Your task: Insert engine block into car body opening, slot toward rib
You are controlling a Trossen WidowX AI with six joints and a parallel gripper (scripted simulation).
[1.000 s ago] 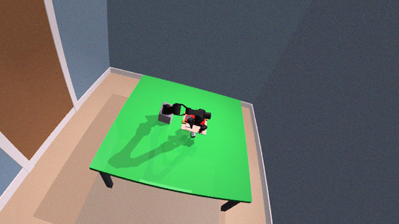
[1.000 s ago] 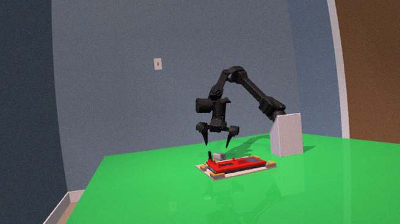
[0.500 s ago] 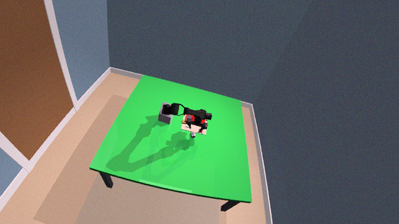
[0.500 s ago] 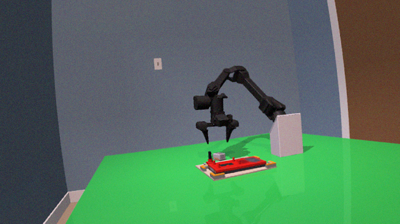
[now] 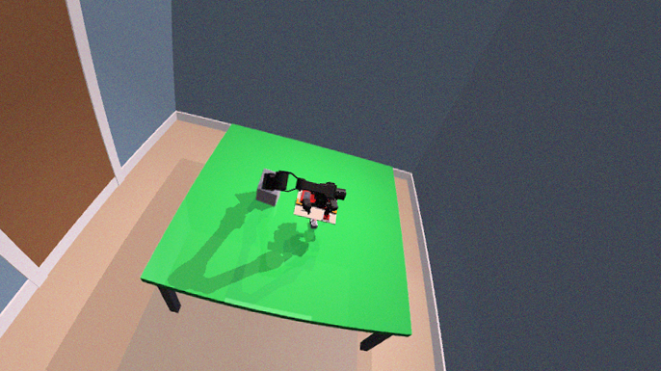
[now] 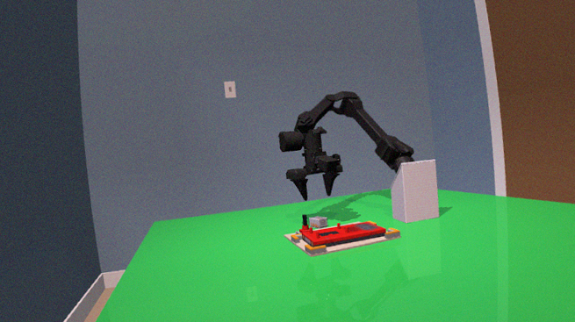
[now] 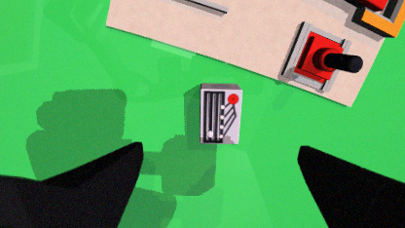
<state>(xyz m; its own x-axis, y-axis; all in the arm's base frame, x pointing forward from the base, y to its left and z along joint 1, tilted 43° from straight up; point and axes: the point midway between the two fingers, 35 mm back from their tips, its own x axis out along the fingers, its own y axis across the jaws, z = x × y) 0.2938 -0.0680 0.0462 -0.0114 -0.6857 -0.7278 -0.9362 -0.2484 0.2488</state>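
Open end effector above the desk, engine block outside the car body

The black two-fingered end effector (image 6: 317,198) (image 7: 221,152) stands wide open, pointing down, with nothing between its fingers. The small grey box-shaped engine block (image 5: 313,223) (image 6: 318,222) (image 7: 220,116), marked with dark stripes and a red dot, sits on the green desk (image 5: 345,276) (image 6: 231,313) (image 7: 263,195), just beside the flat beige board (image 5: 306,214) (image 6: 351,246) (image 7: 243,49) that carries the flat red car body (image 6: 351,233).
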